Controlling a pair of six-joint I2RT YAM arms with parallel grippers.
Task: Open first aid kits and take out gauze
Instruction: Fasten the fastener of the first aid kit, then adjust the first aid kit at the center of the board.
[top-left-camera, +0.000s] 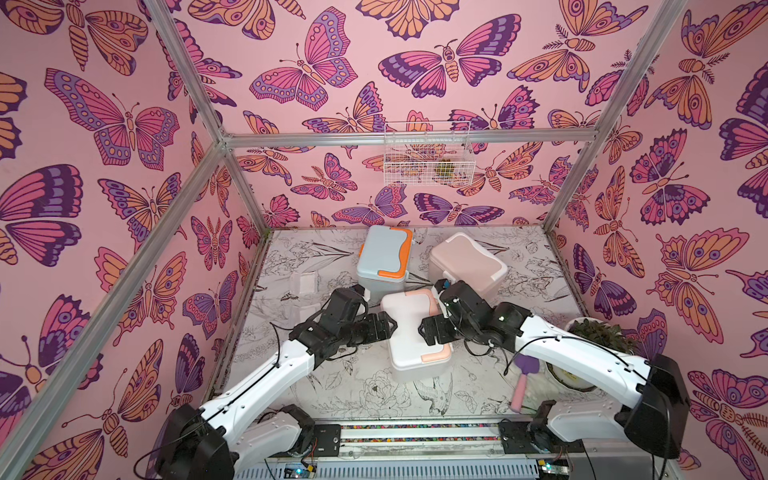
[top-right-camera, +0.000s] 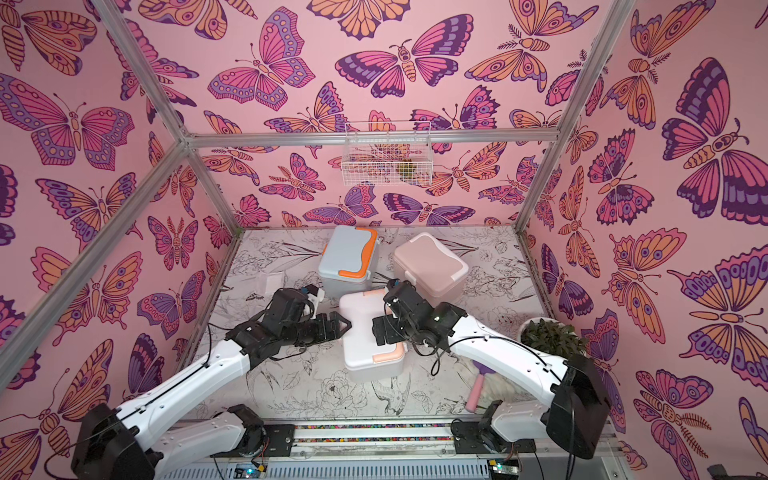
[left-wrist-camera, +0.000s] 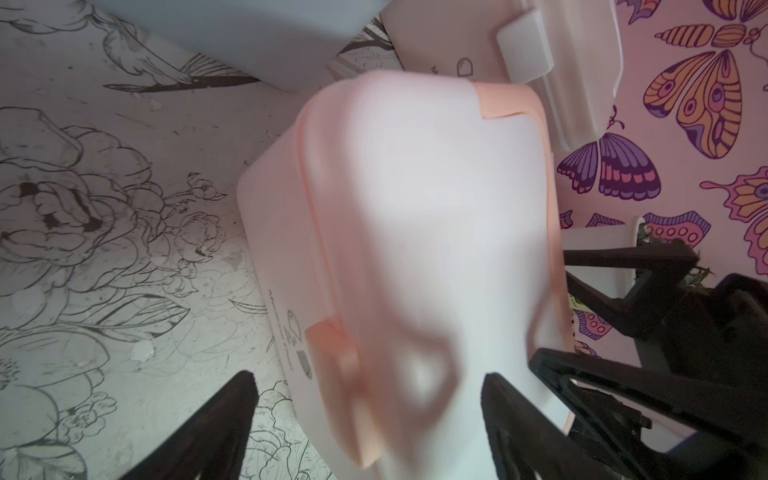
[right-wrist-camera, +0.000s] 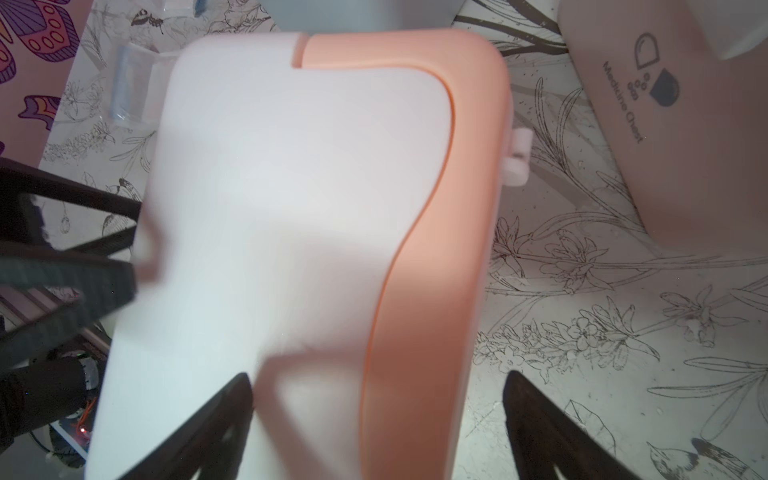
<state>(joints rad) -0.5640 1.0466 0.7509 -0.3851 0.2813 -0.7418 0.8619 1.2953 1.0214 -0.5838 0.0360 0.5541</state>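
Note:
The white first aid kit with peach trim (top-left-camera: 411, 353) (top-right-camera: 365, 349) stands mid-table with its lid down. My left gripper (top-left-camera: 392, 326) (left-wrist-camera: 370, 424) is at its left side, open, jaws straddling the peach latch (left-wrist-camera: 332, 353). My right gripper (top-left-camera: 424, 330) (right-wrist-camera: 378, 424) is at its right side, open above the lid. Behind stand the light blue kit (top-left-camera: 384, 257) and the dusty pink kit (top-left-camera: 467, 266), both with lids down. A clear gauze packet (top-left-camera: 305, 282) (right-wrist-camera: 129, 87) lies on the table to the left.
A purple brush with a pink handle (top-left-camera: 524, 382) lies near the front right, under my right arm. A potted plant (top-left-camera: 598, 336) stands at the right wall. A white wire basket (top-left-camera: 428, 153) hangs on the back wall.

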